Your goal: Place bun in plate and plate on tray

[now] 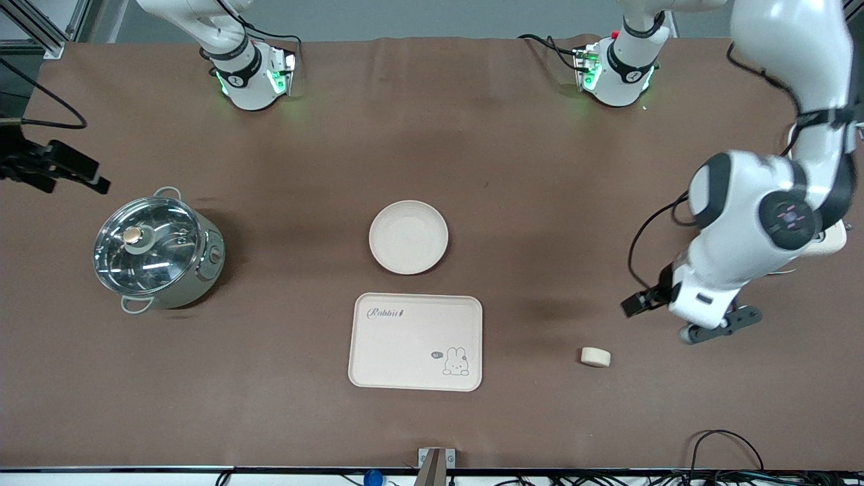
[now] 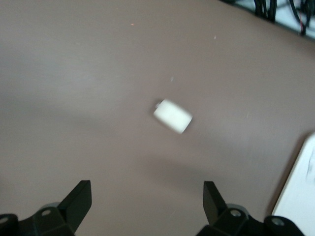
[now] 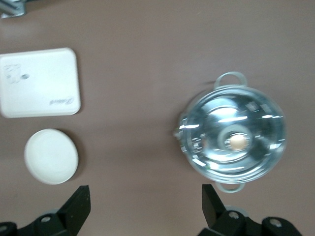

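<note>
Sitting near the middle of the brown table (image 1: 513, 169), the plate (image 1: 408, 237) is a round, shallow cream-white dish with a raised rim, and it holds nothing. Just beside it, nearer the front camera, lies the tray (image 1: 416, 341) — a flat cream rectangle with rounded corners, "Rabbit" lettering and a small bunny drawing — and nothing rests on it either. Toward the right arm's end of the table stands a metal pot (image 1: 158, 251) with two handles, covered by a glass lid with a small round knob; what is inside cannot be made out. The bun (image 1: 596, 356), a small, thick, pale cream disc, lies alone on the bare table toward the left arm's end, well apart from tray and plate. The left gripper (image 2: 147, 199) hangs above the table near the bun, fingers spread wide and holding nothing. The right gripper (image 3: 146, 201) is raised high over the pot's end of the table — its fingers likewise spread apart and holding nothing.
</note>
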`<action>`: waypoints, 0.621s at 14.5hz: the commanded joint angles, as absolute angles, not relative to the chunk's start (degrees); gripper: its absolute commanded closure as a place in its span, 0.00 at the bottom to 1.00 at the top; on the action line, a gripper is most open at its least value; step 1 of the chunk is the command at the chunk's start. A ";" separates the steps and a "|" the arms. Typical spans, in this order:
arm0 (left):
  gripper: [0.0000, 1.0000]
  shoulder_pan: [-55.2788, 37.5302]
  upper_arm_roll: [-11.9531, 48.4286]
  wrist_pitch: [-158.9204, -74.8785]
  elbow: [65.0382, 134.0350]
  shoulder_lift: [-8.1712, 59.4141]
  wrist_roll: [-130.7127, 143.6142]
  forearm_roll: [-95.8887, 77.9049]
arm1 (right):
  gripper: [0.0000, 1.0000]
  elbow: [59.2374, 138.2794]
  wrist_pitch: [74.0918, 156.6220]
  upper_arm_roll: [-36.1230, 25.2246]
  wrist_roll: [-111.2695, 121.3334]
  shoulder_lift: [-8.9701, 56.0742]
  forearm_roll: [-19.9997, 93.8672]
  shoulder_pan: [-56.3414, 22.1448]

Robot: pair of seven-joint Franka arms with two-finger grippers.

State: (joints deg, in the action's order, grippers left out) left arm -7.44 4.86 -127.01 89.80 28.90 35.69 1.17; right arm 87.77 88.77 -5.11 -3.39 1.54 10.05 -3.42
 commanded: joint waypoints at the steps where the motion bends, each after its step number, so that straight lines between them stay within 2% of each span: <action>1: 0.00 -8.17 4.66 -134.27 86.23 37.24 47.51 1.23 | 0.00 94.80 93.14 -5.19 -4.66 2.81 16.49 -5.27; 3: 0.00 -8.96 4.57 -140.24 85.34 41.38 52.36 1.23 | 0.00 102.27 100.16 -5.19 -4.66 3.42 24.13 -7.72; 7: 0.00 -8.79 4.48 -148.44 85.43 46.57 54.23 1.23 | 0.00 108.53 110.37 -5.19 -4.66 11.14 31.62 -14.57; 9: 0.12 -8.53 4.48 -150.28 85.26 48.68 54.05 1.05 | 0.00 112.74 117.12 -5.19 -4.48 14.23 37.86 -18.43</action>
